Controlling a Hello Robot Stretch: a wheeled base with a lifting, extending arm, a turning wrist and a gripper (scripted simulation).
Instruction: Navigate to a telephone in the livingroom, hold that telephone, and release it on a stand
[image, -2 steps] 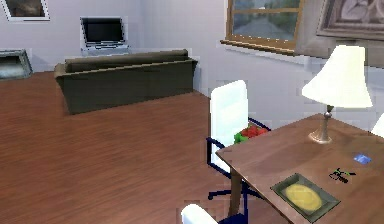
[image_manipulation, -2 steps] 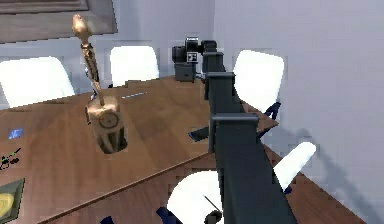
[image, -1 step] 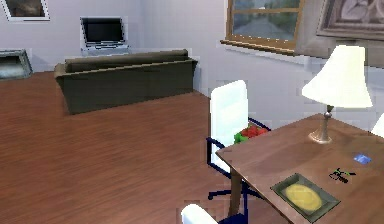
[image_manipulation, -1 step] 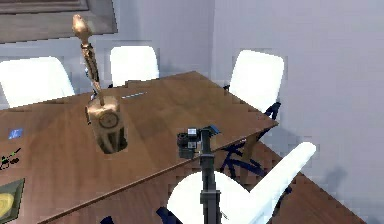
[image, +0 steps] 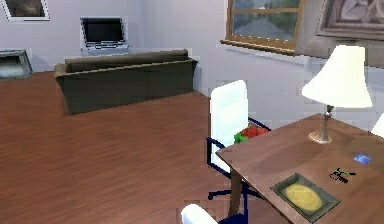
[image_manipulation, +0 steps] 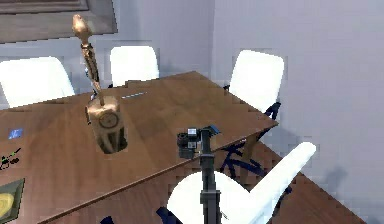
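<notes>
Room with wood floor (image: 100, 150), sofa (image: 125, 78) and brown table (image_manipulation: 170, 100); on it we list a tan vase (image_manipulation: 107, 131), contents hidden, and a tray (image: 283, 185) holding something yellow. The arm (image_manipulation: 207, 190) reaches the table's edge, and we cannot tell whether the gripper (image_manipulation: 189, 142) holds anything. A small blue flat item (image: 362, 157), possibly the telephone, lies near the lamp (image: 338, 88).

Dark arm (image_manipulation: 207, 182) outstretched, jaws at its tip.

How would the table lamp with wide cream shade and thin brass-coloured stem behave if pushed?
Probably top-heavy: the table lamp carries a broad shade on a thin stem over a small base, so a high push would likely tip it. It stands near the brown wooden table's far edge and might fall off.
</notes>
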